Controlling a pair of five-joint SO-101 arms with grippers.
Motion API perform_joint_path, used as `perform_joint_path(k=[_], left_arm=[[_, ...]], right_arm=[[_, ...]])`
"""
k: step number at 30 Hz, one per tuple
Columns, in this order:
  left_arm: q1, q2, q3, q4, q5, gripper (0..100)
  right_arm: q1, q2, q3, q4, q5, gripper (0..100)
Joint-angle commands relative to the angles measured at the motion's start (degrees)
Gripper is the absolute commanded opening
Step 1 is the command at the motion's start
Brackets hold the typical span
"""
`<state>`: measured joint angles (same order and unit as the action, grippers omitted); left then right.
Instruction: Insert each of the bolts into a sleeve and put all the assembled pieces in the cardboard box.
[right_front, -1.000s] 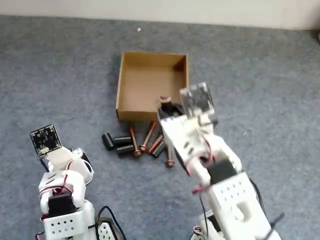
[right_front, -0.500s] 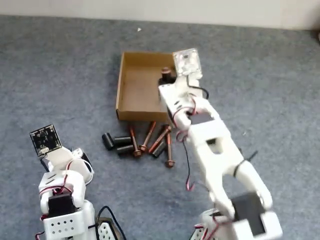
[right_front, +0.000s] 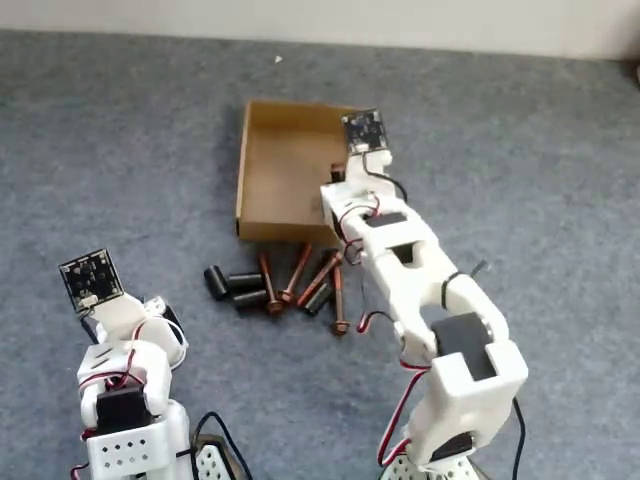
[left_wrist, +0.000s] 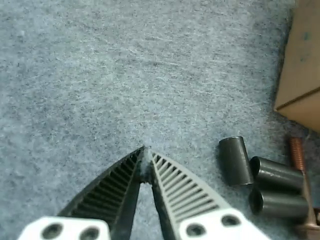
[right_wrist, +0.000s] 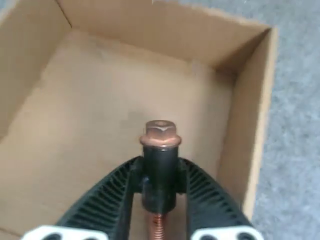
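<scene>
My right gripper (right_wrist: 160, 166) is opening around an assembled piece, a black sleeve (right_wrist: 160, 172) with a copper bolt head (right_wrist: 160, 133) sticking out of it. It hangs over the floor of the cardboard box (right_wrist: 90, 125). From above, that arm stretches over the box (right_front: 282, 150), near its right wall. Several loose copper bolts (right_front: 297, 272) and black sleeves (right_front: 245, 282) lie on the carpet just in front of the box. My left gripper (left_wrist: 145, 167) is shut on nothing, low over bare carpet, with three sleeves (left_wrist: 235, 160) a short way off.
Grey carpet (right_front: 520, 150) covers the whole floor. The left arm's base (right_front: 130, 400) sits at the near left, the right arm's base (right_front: 450, 420) at the near right. A box corner (left_wrist: 300, 85) shows in the left wrist view.
The right arm has stretched forward from the box's near edge to over its inside, carrying the assembled piece. The left arm has not moved.
</scene>
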<state>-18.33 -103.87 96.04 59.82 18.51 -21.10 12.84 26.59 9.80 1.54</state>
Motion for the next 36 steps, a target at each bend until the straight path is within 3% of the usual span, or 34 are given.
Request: perform_joint_path(k=[1, 8, 24, 26, 31, 36], left_arm=[[-0.7, -0.4, 1.1, -1.4, -0.8, 1], [-0.7, -0.4, 1.1, -1.4, -0.8, 1], [-0.8, -0.4, 1.1, -1.4, -0.8, 1], [-0.9, -0.4, 1.1, -1.4, -0.8, 1], [-0.9, -0.4, 1.1, -1.4, -0.8, 1], [-1.0, -0.4, 1.1, -1.3, -0.8, 1]], right_arm=[[0.6, -0.7, -5.7, 5.7, -0.8, 12.4], [-0.6, -1.0, -16.4, 23.4, -0.8, 12.4], [-8.5, -0.9, -50.2, 77.4, -0.8, 12.3], [-9.5, -0.9, -52.4, 81.8, -1.0, 12.3], [-12.2, -0.9, -53.9, 89.5, -10.9, 12.3], [-12.5, -0.9, -53.7, 90.8, -11.6, 10.1]])
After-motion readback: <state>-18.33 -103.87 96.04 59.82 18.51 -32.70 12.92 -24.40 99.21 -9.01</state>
